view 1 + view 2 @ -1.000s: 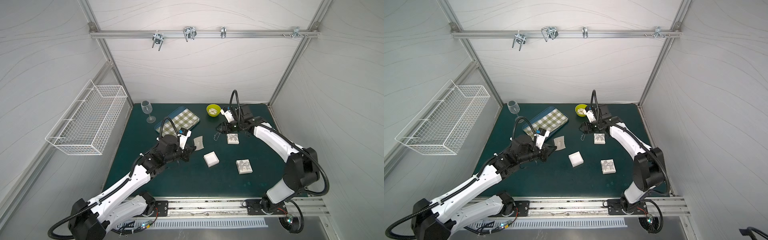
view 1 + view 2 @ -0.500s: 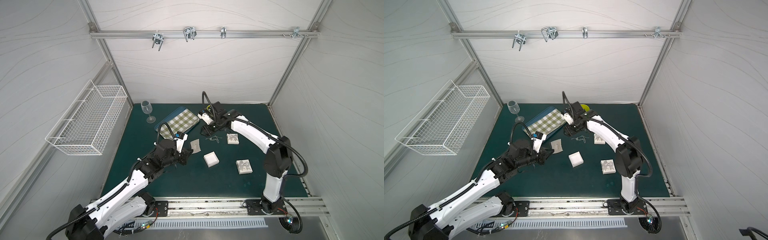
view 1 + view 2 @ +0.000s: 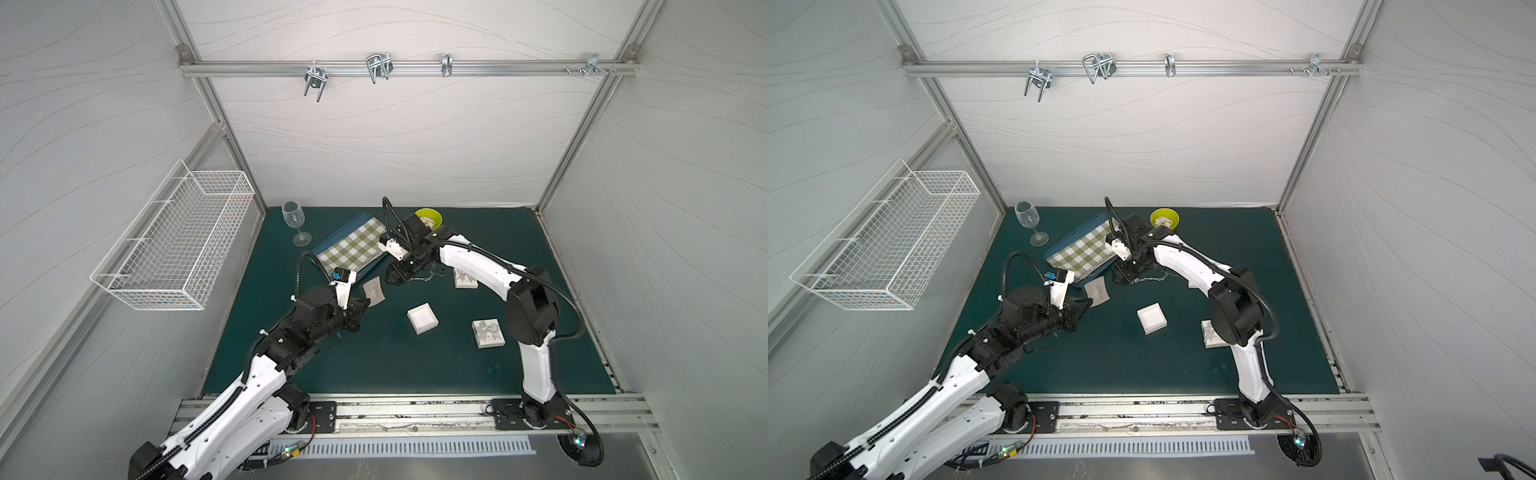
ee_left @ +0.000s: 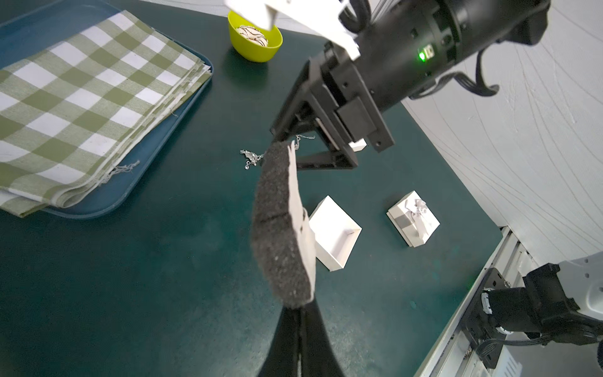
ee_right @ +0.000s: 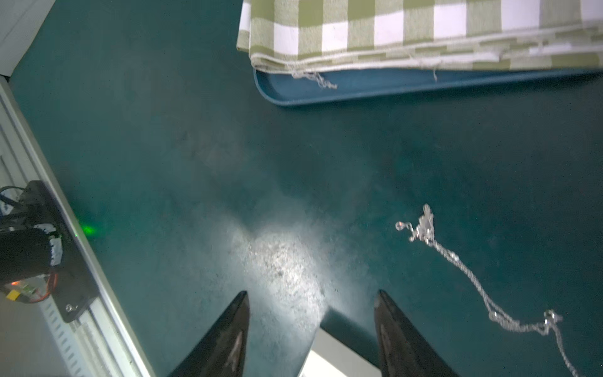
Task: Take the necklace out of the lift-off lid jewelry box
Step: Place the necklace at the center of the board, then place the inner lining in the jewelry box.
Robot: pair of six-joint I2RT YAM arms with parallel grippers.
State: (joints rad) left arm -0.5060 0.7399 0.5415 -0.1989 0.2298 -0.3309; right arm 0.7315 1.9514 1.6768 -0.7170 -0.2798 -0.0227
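The silver necklace [image 3: 428, 276] [image 3: 1152, 278] lies loose on the green mat, outside the box; the wrist views show it too, necklace [image 4: 253, 156] [image 5: 456, 261]. My right gripper [image 3: 395, 276] [image 5: 311, 295] hovers open just left of it with nothing between its fingers. The jewelry box [image 3: 422, 318] [image 3: 1151, 318] [image 4: 336, 235] stands open and empty mid-mat. My left gripper [image 3: 361, 305] [image 4: 298, 308] is shut on a grey foam insert [image 3: 372, 291] [image 4: 280, 228], held up off the mat. Two white boxes with bows sit at right, one bowed box [image 3: 488, 333] in front, another bowed box [image 3: 465, 277] behind.
A blue tray [image 3: 322, 253] [image 5: 359, 88] with a green checked cloth [image 3: 353, 247] lies behind my grippers. A wine glass [image 3: 296, 222] stands at back left, a lime bowl [image 3: 430, 217] at back centre. A wire basket [image 3: 174, 245] hangs on the left wall.
My right arm swung left from over the back bowed box toward the tray. The necklace, earlier dangling at its fingers, now lies on the mat. My left arm drew back slightly with the insert.
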